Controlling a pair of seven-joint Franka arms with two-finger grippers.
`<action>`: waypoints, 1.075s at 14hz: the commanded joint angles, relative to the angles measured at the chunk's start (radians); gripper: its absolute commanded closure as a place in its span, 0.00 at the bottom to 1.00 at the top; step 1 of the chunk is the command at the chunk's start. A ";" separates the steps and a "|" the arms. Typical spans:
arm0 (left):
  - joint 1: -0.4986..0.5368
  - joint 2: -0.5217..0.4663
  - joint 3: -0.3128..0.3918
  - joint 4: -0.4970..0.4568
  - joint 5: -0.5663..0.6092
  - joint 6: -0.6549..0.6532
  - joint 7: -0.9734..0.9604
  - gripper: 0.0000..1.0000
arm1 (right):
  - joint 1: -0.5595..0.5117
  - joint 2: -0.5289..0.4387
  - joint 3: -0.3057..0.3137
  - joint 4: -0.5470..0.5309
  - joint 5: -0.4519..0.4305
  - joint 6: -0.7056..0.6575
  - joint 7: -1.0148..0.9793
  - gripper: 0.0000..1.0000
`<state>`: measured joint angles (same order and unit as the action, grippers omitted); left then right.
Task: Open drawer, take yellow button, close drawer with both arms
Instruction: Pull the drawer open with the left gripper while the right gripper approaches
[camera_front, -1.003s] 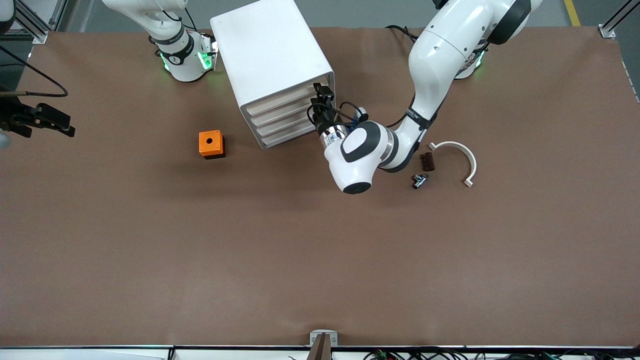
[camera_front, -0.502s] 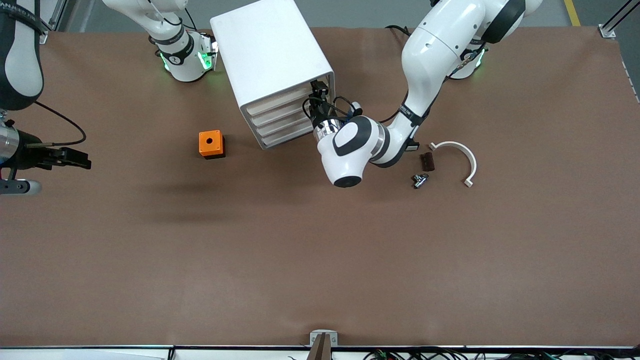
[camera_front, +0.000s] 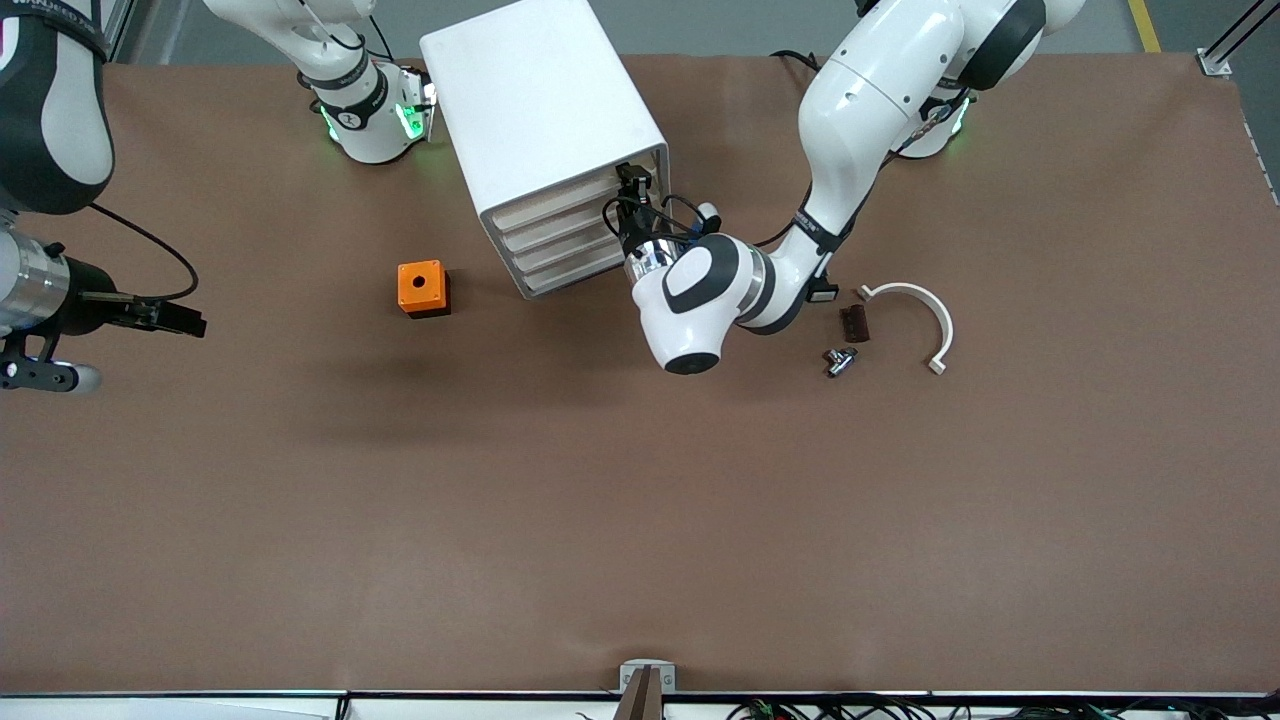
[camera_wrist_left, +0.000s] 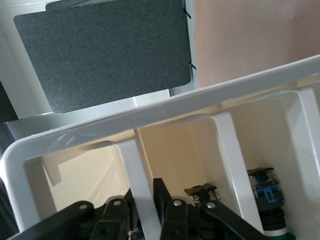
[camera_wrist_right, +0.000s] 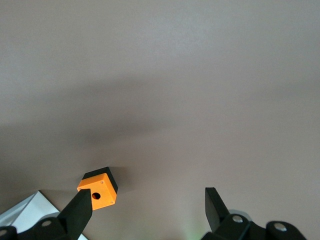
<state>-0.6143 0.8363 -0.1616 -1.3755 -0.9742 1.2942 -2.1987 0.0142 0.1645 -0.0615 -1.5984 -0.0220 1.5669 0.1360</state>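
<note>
The white cabinet (camera_front: 540, 100) stands near the arms' bases, its beige drawer fronts facing the left arm's end. My left gripper (camera_front: 628, 200) is at the top drawer (camera_front: 572, 196). In the left wrist view its fingers (camera_wrist_left: 148, 187) are shut on a white upright rib (camera_wrist_left: 131, 160) of the drawer (camera_wrist_left: 175, 150). Inside lies the button (camera_wrist_left: 265, 187), black body and blue end showing, cap hidden. My right gripper (camera_front: 190, 325) is open and empty over the table at the right arm's end, apart from the orange cube (camera_front: 422, 288); the right wrist view shows its gripper (camera_wrist_right: 145, 200) open.
A small black part (camera_wrist_left: 202, 192) lies across a white rib from the button. The orange cube (camera_wrist_right: 98, 188) has a hole in its top. A white curved piece (camera_front: 941, 311), a brown part (camera_front: 853, 323) and a small metal part (camera_front: 838, 360) lie toward the left arm's end.
My right arm has swung in over the table, its gripper moving toward the orange cube. My left gripper has pushed slightly closer into the top drawer's front.
</note>
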 joint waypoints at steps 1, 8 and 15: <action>0.001 0.006 0.005 0.004 -0.026 0.002 -0.006 0.88 | 0.041 -0.028 0.002 -0.023 -0.004 -0.016 0.118 0.00; 0.088 0.018 0.013 0.007 -0.028 0.002 -0.006 0.86 | 0.142 -0.069 0.002 -0.100 0.076 0.005 0.413 0.00; 0.179 0.017 0.014 0.012 -0.034 0.002 -0.006 0.83 | 0.324 -0.066 0.002 -0.094 0.076 0.019 0.706 0.00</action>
<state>-0.4542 0.8416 -0.1545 -1.3754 -0.9960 1.2996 -2.2187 0.2828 0.1257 -0.0521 -1.6680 0.0516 1.5705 0.7548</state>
